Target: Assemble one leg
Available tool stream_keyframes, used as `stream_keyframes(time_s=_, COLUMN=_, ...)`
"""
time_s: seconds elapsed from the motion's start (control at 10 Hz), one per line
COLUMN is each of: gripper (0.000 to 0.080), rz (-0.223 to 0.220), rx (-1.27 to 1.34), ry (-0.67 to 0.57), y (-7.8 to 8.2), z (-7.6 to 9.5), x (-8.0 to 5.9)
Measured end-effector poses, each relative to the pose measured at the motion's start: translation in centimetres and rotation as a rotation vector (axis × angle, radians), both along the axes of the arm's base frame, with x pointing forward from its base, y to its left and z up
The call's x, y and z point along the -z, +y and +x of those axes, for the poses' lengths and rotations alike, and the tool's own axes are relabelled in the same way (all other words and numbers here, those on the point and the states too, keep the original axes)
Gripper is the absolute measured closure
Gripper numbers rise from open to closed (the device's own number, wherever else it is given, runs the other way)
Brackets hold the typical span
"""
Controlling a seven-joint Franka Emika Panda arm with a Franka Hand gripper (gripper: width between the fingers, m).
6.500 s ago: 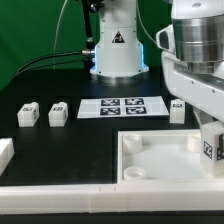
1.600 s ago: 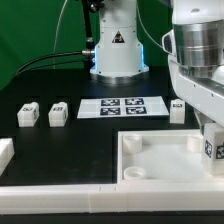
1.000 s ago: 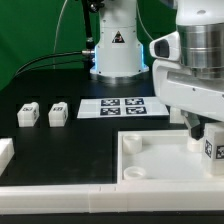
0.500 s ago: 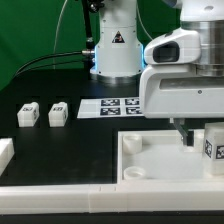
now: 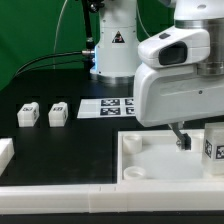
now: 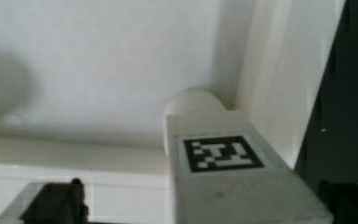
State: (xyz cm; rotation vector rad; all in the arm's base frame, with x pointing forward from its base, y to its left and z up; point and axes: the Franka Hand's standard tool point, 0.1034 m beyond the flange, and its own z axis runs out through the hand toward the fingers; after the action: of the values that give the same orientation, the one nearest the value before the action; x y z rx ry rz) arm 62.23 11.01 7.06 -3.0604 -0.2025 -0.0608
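gripper [image 5: 184, 140]: hangs low over the panel, just beside the leg at the exterior view's right. One dark finger shows there; the wrist view shows two fingertips [image 6: 55, 199] either side of the leg with gaps, so it reads as spread and holding nothing.
leg in work [image 5: 212, 146]: stands upright on the panel near its corner at the exterior view's right edge, tag facing the camera. In the wrist view the leg [image 6: 220, 140] sits tight against the panel's raised rim; likely parked over a corner socket, but whether it is seated I can't tell.
panel [image 5: 150, 160]: large white square, lies flat at the table front; the rim probably serves as a stop for the leg.
spare legs: two [image 5: 28, 115] [image 5: 58, 114] side by side on the black table at the exterior view's left, well apart from the panel, presumably staged for later.
marker board [image 5: 112, 106]: flat behind the panel, partly hidden by the arm.
judgement: the leg looks placed; fastening not confirmed.
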Motion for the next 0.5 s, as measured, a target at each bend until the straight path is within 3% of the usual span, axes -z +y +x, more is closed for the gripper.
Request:
stream_keyframes(time_s=0.2, gripper=0.018, rz=0.0, rx=0.0, ry=0.001, y=-0.02, z=-0.01, x=0.04)
stream_keyframes(time_s=0.3, gripper=0.036, rz=0.0, rx=0.0, ry=0.001, y=-0.02, z=-0.02, x=0.05)
stream_keyframes(time_s=0.4, gripper=0.036, rz=0.0, rx=0.0, ry=0.001, y=-0.02, z=-0.02, x=0.06)
stream_keyframes(time_s=0.5, gripper=0.0509, rz=0.0, rx=0.0, ry=0.001, y=-0.02, z=-0.02, x=0.07)
